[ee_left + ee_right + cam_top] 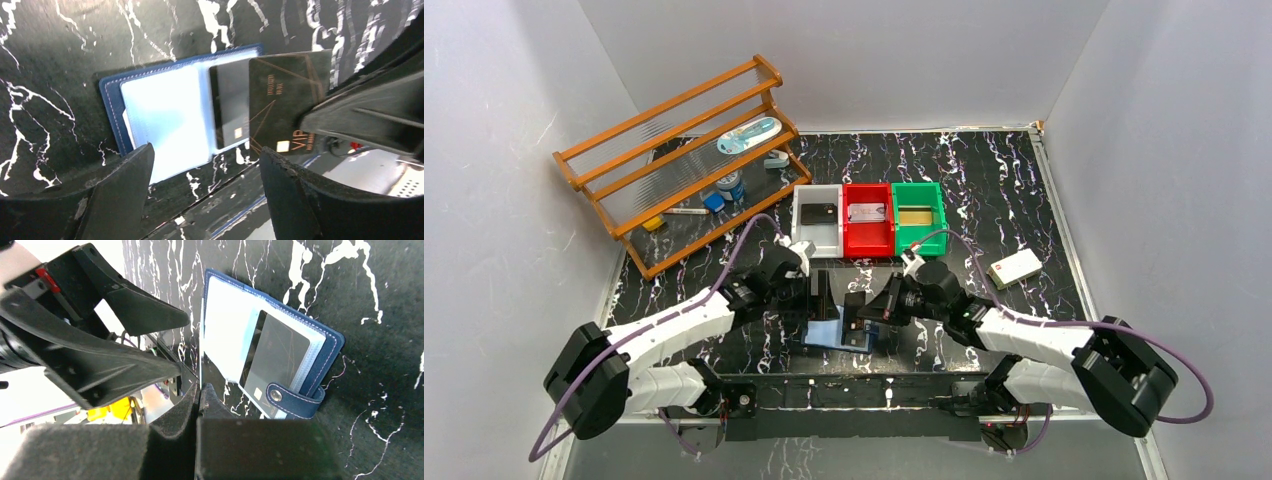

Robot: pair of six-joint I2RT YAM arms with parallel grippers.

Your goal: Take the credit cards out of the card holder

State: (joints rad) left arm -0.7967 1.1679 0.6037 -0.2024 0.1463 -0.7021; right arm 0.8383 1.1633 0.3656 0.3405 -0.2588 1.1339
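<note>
1 black card [282,95] sits in right claw [200,392].

Gold lettering on the black card [285,90] in the left wrist view: "VIP", clear as day, down at the card's six o'clock edge, right beside the chip [283,146]. A second, smaller gold line sits around ten o'clock on the same card, too blurred to read. Over at three o'clock on the table [1024,190], the white block [1014,268] carries a red mark, too small to make out.
</note>
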